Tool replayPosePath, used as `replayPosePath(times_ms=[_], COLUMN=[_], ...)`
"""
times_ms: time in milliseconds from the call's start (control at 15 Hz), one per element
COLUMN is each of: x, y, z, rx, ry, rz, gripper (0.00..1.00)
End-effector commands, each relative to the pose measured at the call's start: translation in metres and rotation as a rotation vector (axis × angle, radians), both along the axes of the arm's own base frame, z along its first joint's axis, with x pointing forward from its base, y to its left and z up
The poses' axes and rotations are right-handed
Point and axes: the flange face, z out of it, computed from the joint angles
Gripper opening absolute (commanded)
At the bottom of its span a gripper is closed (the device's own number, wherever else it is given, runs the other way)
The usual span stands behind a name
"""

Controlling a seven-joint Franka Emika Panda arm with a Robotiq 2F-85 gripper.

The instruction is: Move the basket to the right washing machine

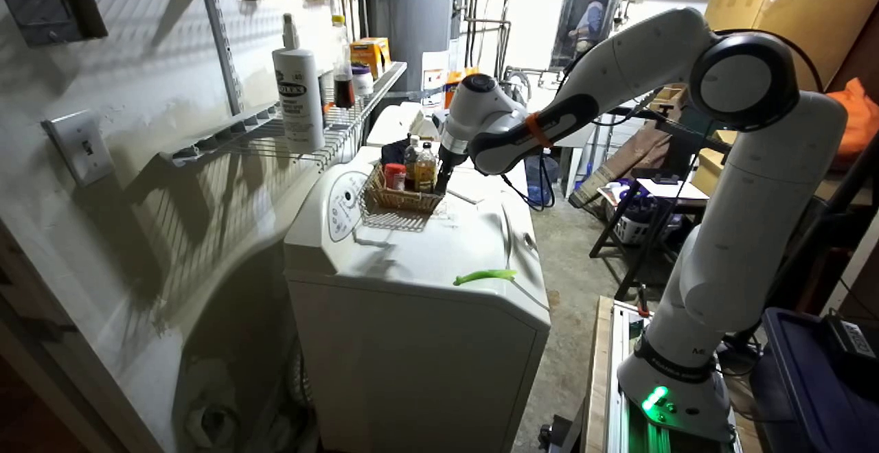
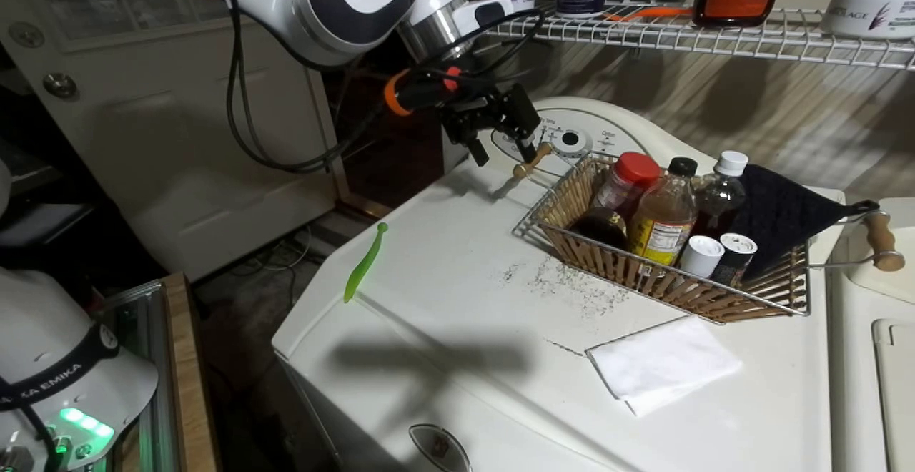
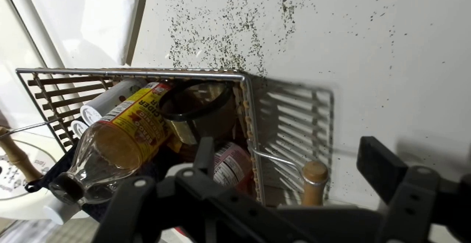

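Basket (image 2: 672, 287), holding bottles (image 2: 661, 204), sits on white machine (image 2: 465, 257) with control dial (image 2: 570, 139); right washing machine (image 2: 858, 365) stands alongside, partly visible. Claw (image 2: 505, 159) is spread, fingers (image 3: 381, 165) well apart; wrist view shows basket's wooden handle (image 3: 314, 189) between them. Contact unclear.

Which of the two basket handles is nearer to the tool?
The handle nearest the red-lidded jar: in the wrist view, it appears between the jaws of the open tool. The other handle is beside the dark cloth.

Metal-rimmed, matt wood-slatted basket (image 2: 643, 276)
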Motion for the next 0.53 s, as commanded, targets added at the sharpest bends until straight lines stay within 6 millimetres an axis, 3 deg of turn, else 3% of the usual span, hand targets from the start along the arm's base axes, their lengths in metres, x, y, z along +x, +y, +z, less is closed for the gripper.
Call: replayPosePath(times_ms=[0,467], x=[0.01,0.037], y=[-0.005,-0.006], z=[-0.02,-0.057], rx=[-0.04,-0.132], ry=[0.027,0.012], rz=[0.013,0.094], gripper=[1.0,1.0])
